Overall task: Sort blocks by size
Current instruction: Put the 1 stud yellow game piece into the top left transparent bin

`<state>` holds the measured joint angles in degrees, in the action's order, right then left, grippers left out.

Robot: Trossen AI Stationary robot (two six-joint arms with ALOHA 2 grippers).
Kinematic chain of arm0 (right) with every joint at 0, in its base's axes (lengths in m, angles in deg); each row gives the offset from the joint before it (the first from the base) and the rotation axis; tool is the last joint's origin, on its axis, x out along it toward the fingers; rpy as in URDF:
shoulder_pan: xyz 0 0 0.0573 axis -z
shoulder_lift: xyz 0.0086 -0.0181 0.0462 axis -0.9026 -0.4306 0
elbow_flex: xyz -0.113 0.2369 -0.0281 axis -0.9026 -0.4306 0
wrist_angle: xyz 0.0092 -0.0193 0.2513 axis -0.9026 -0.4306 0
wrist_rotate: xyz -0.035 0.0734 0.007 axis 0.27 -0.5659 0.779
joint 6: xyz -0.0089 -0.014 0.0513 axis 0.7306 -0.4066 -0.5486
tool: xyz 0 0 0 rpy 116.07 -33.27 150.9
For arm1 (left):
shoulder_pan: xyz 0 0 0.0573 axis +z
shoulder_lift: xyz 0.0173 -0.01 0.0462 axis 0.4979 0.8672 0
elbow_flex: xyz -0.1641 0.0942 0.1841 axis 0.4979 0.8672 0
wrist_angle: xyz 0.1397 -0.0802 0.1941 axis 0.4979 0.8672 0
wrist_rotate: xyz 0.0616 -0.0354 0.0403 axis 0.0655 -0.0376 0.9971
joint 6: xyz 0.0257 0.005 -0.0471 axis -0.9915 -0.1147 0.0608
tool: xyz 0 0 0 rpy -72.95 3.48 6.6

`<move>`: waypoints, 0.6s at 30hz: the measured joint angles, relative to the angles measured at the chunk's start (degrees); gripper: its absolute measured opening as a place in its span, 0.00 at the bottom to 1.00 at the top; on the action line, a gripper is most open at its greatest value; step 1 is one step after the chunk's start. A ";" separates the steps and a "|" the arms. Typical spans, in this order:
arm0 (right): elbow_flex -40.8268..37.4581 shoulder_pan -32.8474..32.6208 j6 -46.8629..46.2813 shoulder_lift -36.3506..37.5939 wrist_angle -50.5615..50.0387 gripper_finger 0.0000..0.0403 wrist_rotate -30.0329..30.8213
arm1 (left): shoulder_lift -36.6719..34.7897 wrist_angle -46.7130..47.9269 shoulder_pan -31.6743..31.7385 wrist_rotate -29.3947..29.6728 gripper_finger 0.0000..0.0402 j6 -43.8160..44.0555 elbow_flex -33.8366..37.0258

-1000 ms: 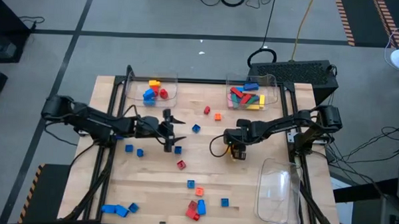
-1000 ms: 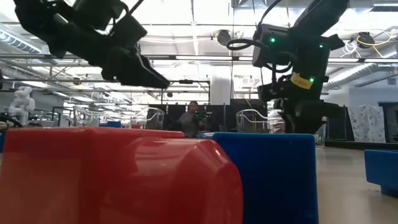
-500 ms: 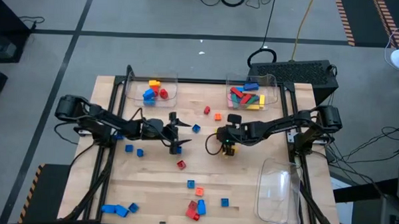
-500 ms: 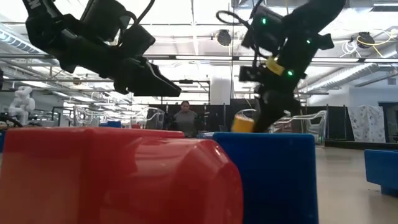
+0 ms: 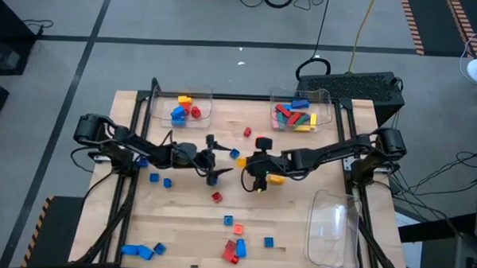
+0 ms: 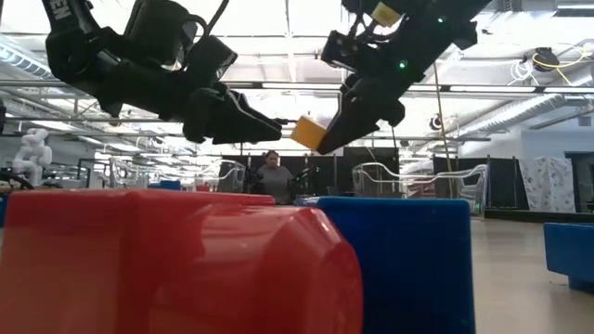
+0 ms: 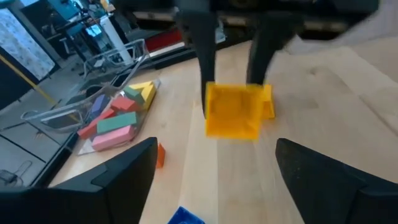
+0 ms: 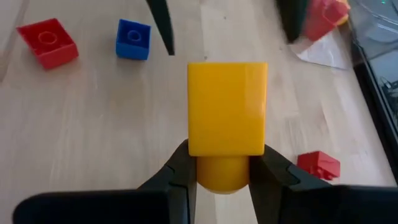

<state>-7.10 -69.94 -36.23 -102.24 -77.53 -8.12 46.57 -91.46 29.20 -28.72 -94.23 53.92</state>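
Note:
A yellow block (image 8: 227, 109) hangs above the table's middle with my right gripper (image 8: 224, 158) shut on it; the low view shows the same block (image 6: 308, 132) in the air. My left gripper (image 7: 214, 186) stands open just to the left of the block, its fingers pointing at it and wide apart, touching nothing. In the high view my left gripper (image 5: 216, 159) and my right gripper (image 5: 253, 170) face each other. Loose blocks, among them a small blue one (image 5: 234, 154) and a red one (image 5: 216, 197), lie flat on the wooden table (image 5: 316, 192). My right gripper pinches the yellow block between its two fingers (image 8: 180, 171) at the block's near end, where a round stud (image 8: 222, 177) shows between them. The fingers slant down from the table's right side. The block is lifted clear of the table and tilted (image 6: 308, 132).
A clear tray (image 5: 182, 108) with small blocks and a clear tray (image 5: 303, 114) with longer blocks stand at the far edge. Another clear tray (image 5: 335, 229) lies at the near right. More loose blocks (image 5: 234, 247) lie along the near edge, and blue ones (image 5: 143, 251) at the near left.
My right gripper has taken hold of the yellow block, lifted it clear of the table and carried it up and toward the table's left, tipping from pointing down toward level. My left gripper has edged toward the table's right and dipped a little.

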 joint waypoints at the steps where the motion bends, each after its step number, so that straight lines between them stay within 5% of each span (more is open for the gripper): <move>1: 0.63 0.02 0.41 -0.62 -0.03 0.21 -0.03 | 0.00 0.36 0.00 0.00 0.84 0.26 -0.43; 9: 5.40 0.08 2.29 -5.05 0.17 0.21 0.26 | -0.01 4.12 0.00 -0.84 0.91 0.30 -2.83; 18: 6.87 0.06 2.40 -5.13 0.30 0.21 0.32 | 0.00 6.43 0.00 -0.96 0.78 0.41 -3.77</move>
<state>-0.23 -69.88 -33.83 -107.37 -77.23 -7.80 46.57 -85.03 29.20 -29.68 -93.82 50.14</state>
